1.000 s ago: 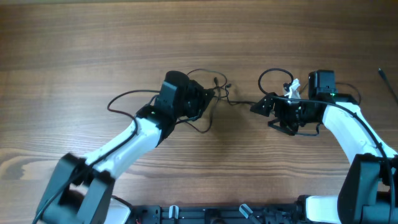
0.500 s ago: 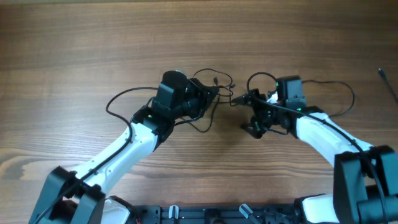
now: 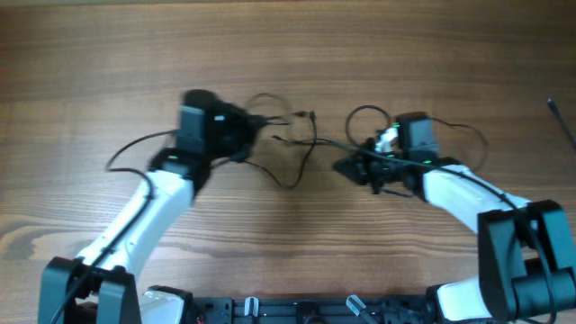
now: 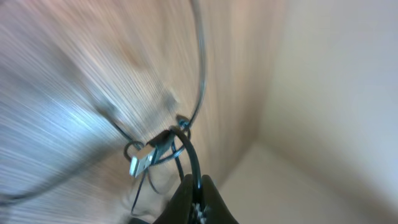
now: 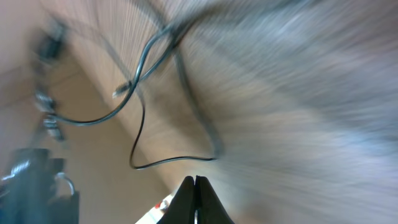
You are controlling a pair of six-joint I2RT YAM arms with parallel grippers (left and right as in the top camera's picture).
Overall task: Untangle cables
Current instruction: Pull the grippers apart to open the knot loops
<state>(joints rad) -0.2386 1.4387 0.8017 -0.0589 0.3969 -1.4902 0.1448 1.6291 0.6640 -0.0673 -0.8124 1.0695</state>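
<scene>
left gripper [image 4: 194,190] pinched on cables [image 4: 177,134] by the knot, probably to pull strands apart; right gripper [image 5: 194,186] clamped, no wire visibly caught.

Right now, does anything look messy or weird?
Yes. The cables are a mess. Thin black loops cross over each other in the middle, and they are knotted near a little plug instead of lying apart.
</scene>
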